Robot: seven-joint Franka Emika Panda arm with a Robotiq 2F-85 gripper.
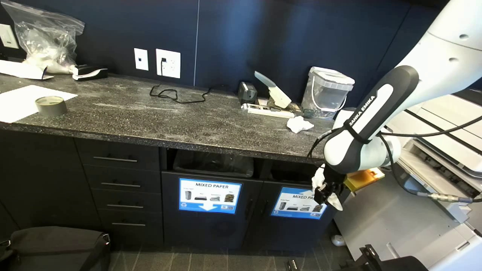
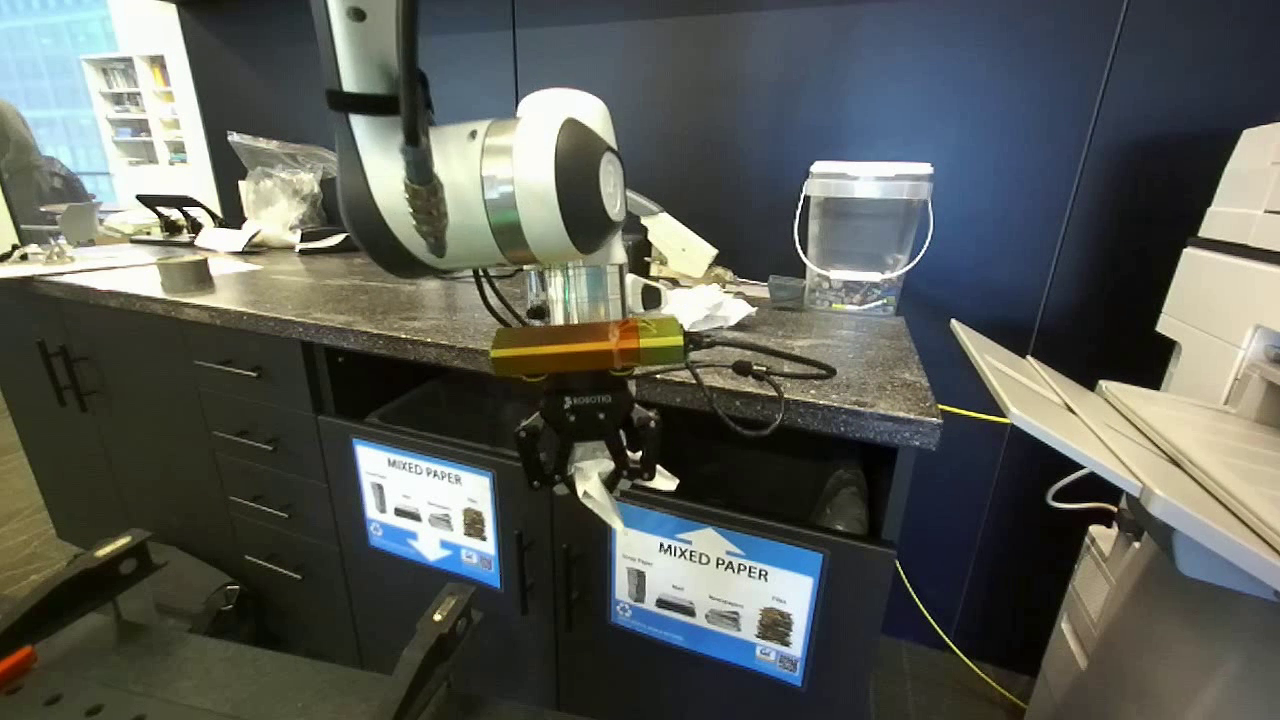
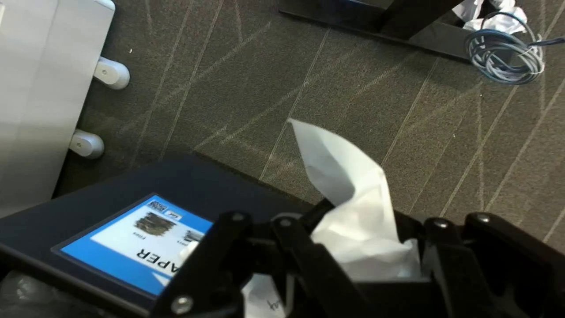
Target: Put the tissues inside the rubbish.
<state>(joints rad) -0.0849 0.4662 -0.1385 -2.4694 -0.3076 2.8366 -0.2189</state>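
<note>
Pinching a crumpled white tissue (image 3: 362,207) between the drawn-together jaws of the Robotiq gripper (image 2: 598,478). Pointing its tapered corner downward beneath them, running its long axis steeply aslant. Hanging below the countertop edge (image 2: 880,425), out in front of the mixed-paper cabinet (image 2: 850,620), having room above the carpet (image 3: 247,88). Showing a second tissue (image 1: 299,124) on the countertop (image 1: 188,124).

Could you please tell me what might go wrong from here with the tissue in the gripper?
The gripper holds the tissue outside the bin opening, and the wrist view shows floor beyond; a slip could drop it there. A loose end of the tissue hangs below the gripper and could catch on the door on the way in. The cable loops out near the gripper and might snag on the counter.
</note>
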